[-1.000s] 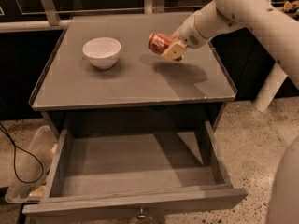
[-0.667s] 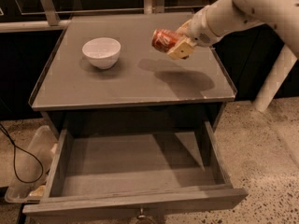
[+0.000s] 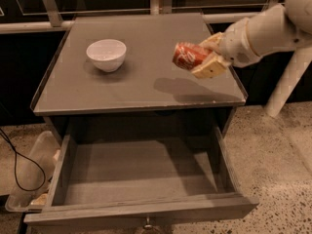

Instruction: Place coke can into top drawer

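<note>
Mid-carry, the pale two-finger gripper (image 3: 203, 56) clasps the red aluminium coke can (image 3: 186, 55) above and behind the open grey wooden top drawer (image 3: 141, 208); next, forward and down.

Speckled stone floor (image 3: 278, 155) spreads at 4 o'clock. Dark glass panels with a pale rail (image 3: 29, 27) run along 12 o'clock. At 8 o'clock a black cable (image 3: 15, 169) loops beside a clear plastic bin (image 3: 27, 186). The tool (image 3: 202, 56), clasping the coke can (image 3: 186, 55), hangs above the grey surface (image 3: 141, 82) at 2 o'clock.
</note>
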### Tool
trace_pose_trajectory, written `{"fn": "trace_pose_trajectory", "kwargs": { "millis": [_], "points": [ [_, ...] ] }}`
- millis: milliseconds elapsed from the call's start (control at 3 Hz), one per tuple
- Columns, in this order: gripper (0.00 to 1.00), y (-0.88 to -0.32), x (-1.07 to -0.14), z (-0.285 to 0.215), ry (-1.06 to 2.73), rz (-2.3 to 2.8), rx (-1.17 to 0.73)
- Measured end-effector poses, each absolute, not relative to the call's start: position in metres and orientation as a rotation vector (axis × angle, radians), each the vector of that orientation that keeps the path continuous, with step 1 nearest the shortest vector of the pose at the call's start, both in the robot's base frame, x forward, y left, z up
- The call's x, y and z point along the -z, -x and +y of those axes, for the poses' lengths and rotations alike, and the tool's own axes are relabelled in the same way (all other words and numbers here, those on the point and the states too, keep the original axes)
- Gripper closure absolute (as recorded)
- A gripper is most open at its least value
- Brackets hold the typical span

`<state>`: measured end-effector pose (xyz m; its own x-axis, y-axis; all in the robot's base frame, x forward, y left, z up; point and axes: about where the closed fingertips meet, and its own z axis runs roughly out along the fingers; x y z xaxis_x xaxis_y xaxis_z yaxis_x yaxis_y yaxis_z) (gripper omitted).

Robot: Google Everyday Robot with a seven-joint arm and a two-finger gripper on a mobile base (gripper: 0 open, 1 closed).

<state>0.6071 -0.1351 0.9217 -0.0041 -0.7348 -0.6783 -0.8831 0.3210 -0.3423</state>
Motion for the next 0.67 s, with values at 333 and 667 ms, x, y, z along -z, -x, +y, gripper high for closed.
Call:
{"fn": "trace_pose_trajectory", "kwargs": {
  "millis": [333, 667],
  "points": [
    [1.00, -0.559, -0.909, -0.146, 1.429, 1.782, -0.236],
    [1.00, -0.518, -0.886, -0.150, 1.394, 1.831, -0.273]
  ]
}}
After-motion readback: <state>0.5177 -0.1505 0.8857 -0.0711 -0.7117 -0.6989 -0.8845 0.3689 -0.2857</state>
